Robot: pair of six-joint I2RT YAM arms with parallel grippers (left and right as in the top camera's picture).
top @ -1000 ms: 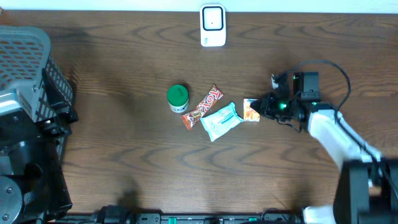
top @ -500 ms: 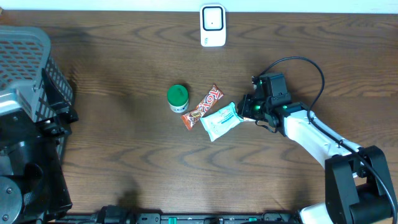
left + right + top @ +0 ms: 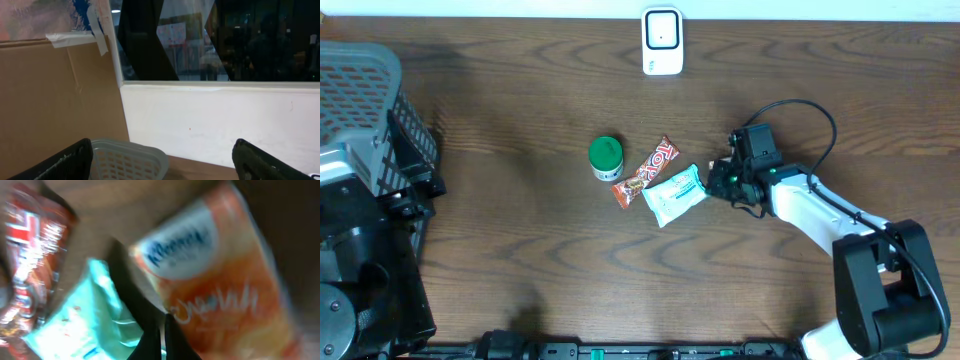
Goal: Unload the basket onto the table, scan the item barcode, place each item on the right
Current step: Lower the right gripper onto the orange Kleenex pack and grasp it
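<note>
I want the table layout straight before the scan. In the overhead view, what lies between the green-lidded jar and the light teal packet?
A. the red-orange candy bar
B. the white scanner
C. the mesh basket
A: the overhead view shows the candy bar lying diagonally with the green-lidded jar on one side and the teal packet on the other.

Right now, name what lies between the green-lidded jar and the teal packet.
The candy bar lies diagonally between green-lidded jar and teal packet, seen in the overhead view.
</note>
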